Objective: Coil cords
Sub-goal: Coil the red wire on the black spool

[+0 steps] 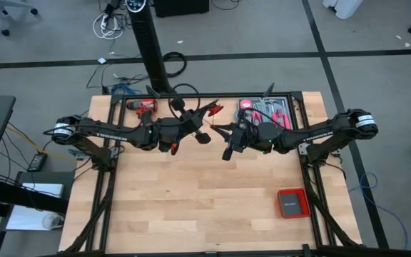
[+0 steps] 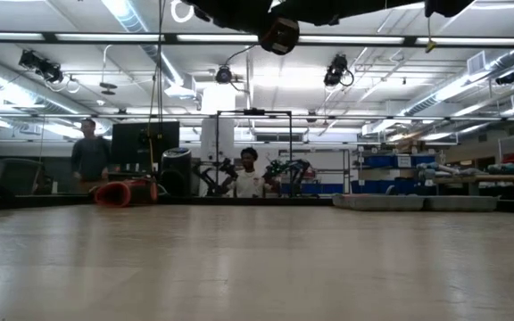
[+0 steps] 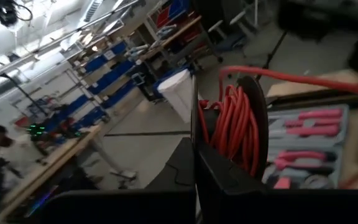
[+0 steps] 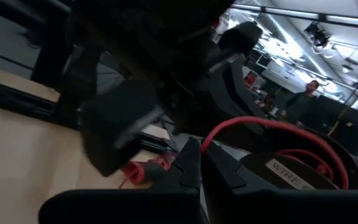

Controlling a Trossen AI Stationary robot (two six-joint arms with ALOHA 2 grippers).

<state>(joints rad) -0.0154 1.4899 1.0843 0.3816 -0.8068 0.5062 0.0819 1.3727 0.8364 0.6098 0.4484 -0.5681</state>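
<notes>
Both end effectors hung above the surface's far middle. The left end effector [image 3: 194, 155] pinched a spool of red cord [image 3: 235, 124], many turns already wound on. The right end effector [image 4: 201, 165] pinched the cord's loose strand. Coiling looked well along, with that free strand left to wind.

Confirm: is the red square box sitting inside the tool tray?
No. In the high view the red square box lies alone on the bare table near its front right corner, well apart from the tool tray at the back.
</notes>
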